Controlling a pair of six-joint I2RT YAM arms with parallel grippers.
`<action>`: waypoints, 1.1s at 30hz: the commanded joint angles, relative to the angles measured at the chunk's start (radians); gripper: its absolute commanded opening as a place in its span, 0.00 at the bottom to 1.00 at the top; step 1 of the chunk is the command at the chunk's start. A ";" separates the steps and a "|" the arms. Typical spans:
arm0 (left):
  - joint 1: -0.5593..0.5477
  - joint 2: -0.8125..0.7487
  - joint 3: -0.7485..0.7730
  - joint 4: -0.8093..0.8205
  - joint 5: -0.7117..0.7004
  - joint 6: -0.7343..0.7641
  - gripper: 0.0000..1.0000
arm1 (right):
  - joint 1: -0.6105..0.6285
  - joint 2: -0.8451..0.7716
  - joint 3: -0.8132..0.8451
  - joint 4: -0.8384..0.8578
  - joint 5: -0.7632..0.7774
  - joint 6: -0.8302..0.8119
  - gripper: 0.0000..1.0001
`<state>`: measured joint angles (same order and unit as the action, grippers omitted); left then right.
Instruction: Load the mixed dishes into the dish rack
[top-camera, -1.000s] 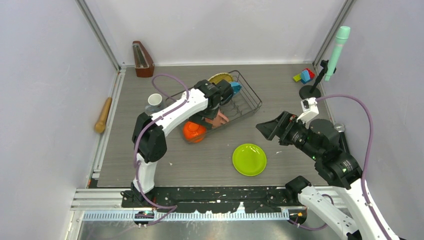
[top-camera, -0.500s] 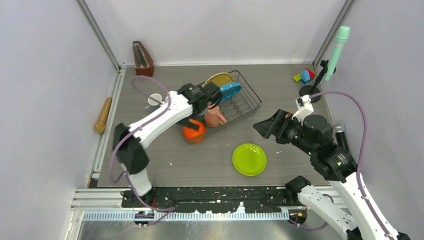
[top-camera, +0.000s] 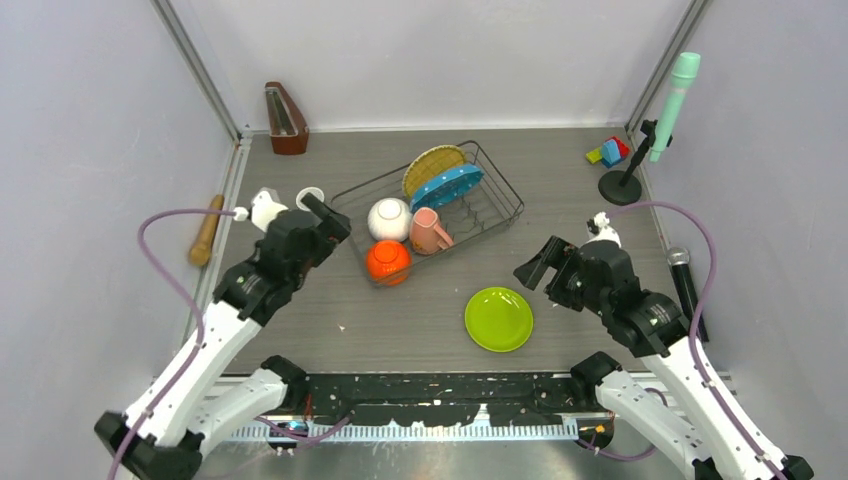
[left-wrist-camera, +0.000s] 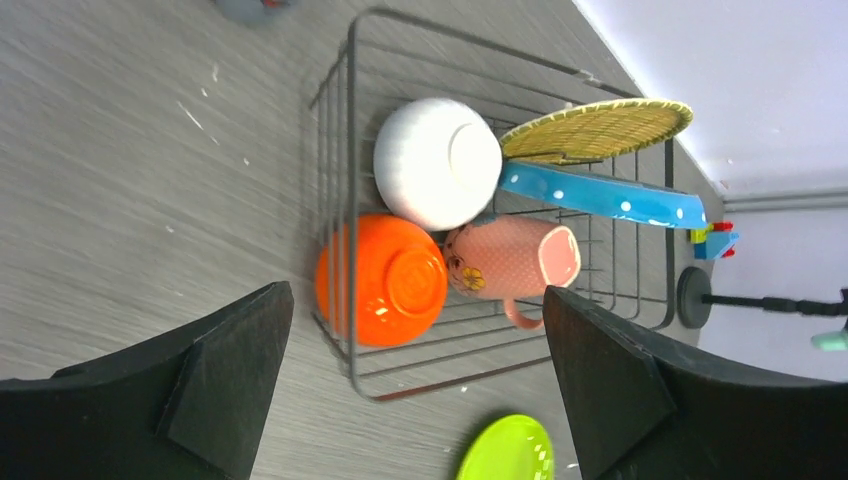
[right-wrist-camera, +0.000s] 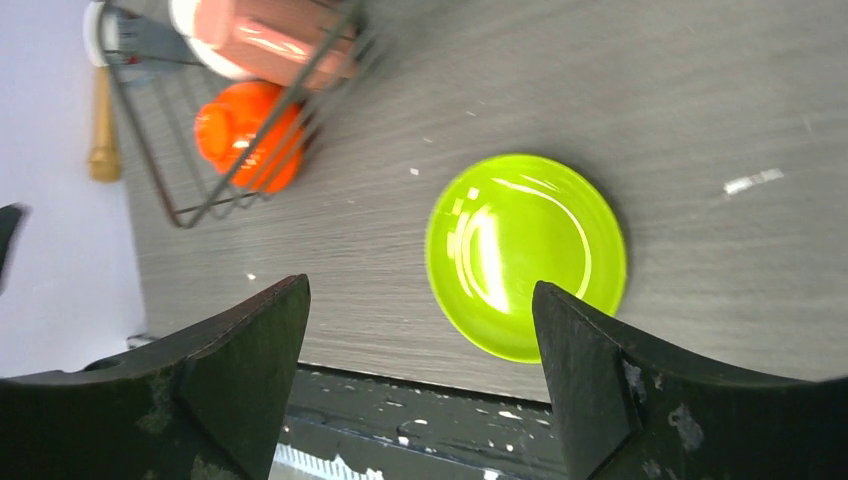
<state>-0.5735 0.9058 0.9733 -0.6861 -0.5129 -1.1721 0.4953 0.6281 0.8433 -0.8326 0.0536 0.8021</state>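
The lime green plate (top-camera: 499, 319) is found flat on the table (top-camera: 420, 325), short of the dish rack (top-camera: 505, 200), faced by the right gripper (right-wrist-camera: 420, 290), spread and empty. The left gripper (left-wrist-camera: 417, 292) is likewise released. A rim grasp is judged next.

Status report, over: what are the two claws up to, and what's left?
Left gripper open, empty, beside rack. Right gripper open, empty, near green plate. Plate and small mug on table, not yet loaded. Nothing blocking.
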 joint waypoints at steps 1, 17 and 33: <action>0.127 -0.094 -0.034 0.160 0.265 0.376 0.99 | -0.003 -0.007 -0.074 -0.050 0.109 0.122 0.88; 0.138 0.028 0.014 0.114 0.982 0.572 0.99 | -0.003 -0.029 -0.442 0.145 0.031 0.319 0.79; 0.138 0.070 0.017 0.129 1.056 0.614 0.99 | -0.003 0.103 -0.554 0.316 -0.032 0.361 0.11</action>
<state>-0.4381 0.9749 0.9684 -0.6170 0.4839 -0.5713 0.4953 0.7414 0.2989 -0.5774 0.0299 1.1336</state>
